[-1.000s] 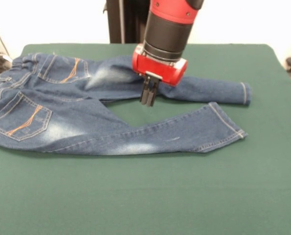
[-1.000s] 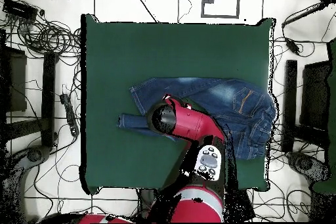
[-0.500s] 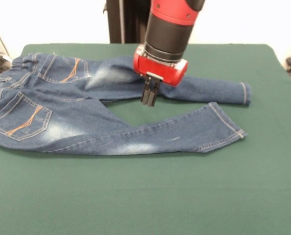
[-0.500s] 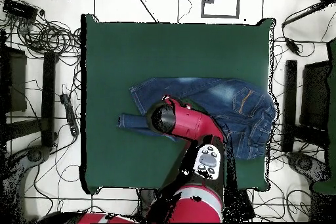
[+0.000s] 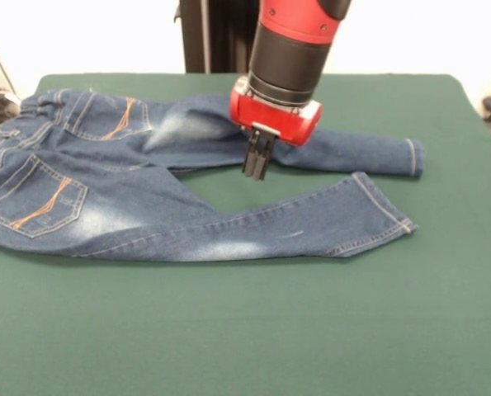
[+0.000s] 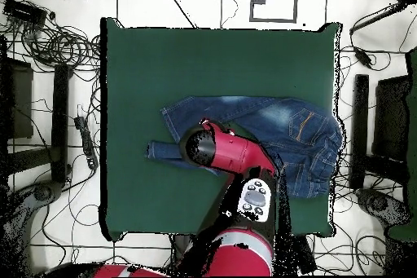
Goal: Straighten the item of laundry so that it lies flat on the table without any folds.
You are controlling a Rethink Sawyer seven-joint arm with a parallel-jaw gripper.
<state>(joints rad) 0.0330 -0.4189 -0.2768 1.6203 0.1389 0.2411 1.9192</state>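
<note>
Overhead, gripper above jeans.

The dark green table carries blue jeans, spread apparently flat with legs apart.

- Setting: robotics lab or test cell.
- Green felt-covered table standing alone on a pale tiled floor.
- Loose black cables coiled and trailing round the table.
- Dark equipment stands on either side.
- Red and black robot arm at the table.
</note>
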